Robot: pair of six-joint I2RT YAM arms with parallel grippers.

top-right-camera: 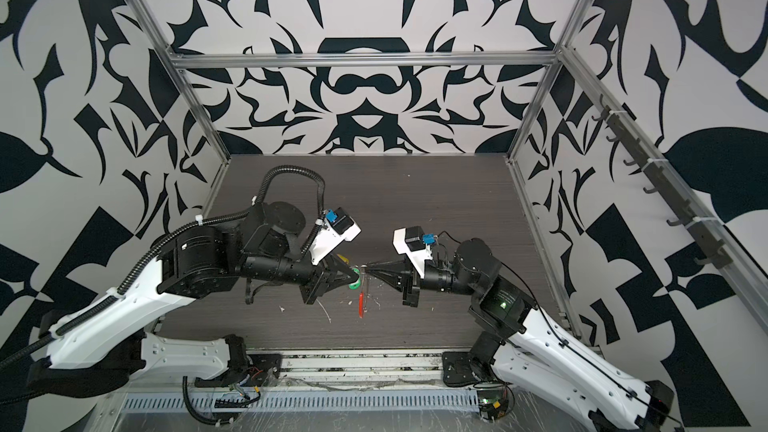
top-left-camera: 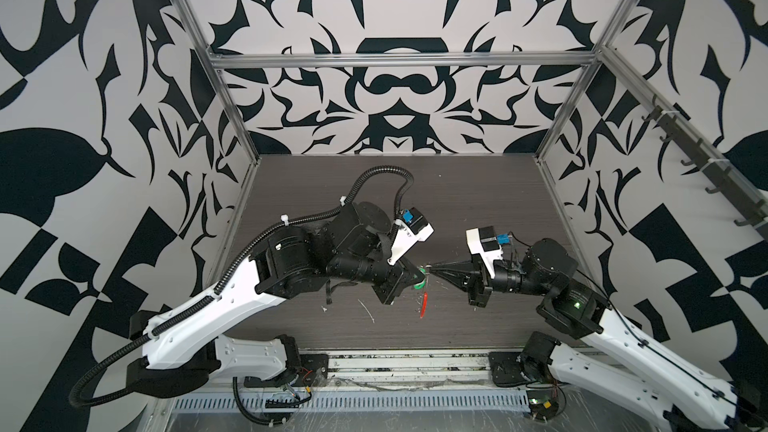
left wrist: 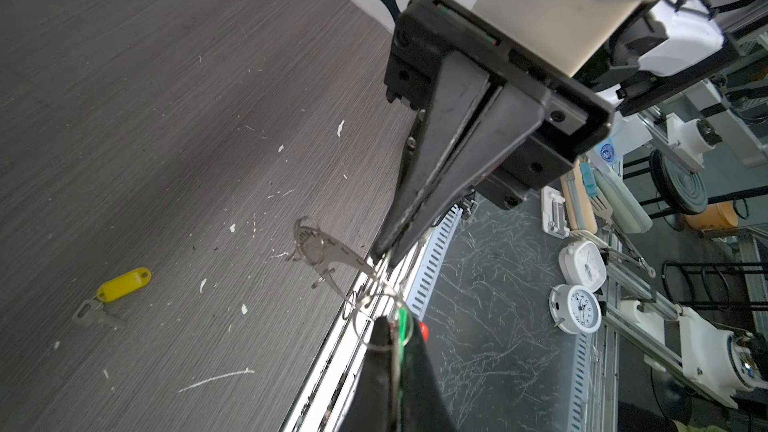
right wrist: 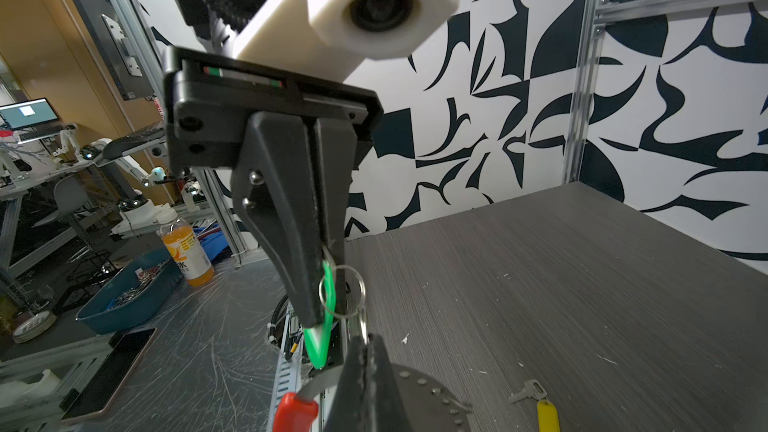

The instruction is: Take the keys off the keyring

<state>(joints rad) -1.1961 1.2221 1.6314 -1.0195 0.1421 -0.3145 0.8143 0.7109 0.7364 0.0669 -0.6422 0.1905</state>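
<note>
Only hour numerals on the round clock [left wrist: 575, 309] are readable.

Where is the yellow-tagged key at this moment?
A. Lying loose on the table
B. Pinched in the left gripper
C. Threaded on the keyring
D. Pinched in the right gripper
A: the yellow-tagged key lies flat on the table, with nothing gripping it and no ring through it.

tabletop [left wrist: 166, 118]: matt grey wood grain — scuffed
yellow tag [left wrist: 124, 284]: smooth glossy plastic
green tag [right wrist: 316, 344]: translucent plastic
keyring [left wrist: 336, 252]: bare metal — dull sheen
</note>
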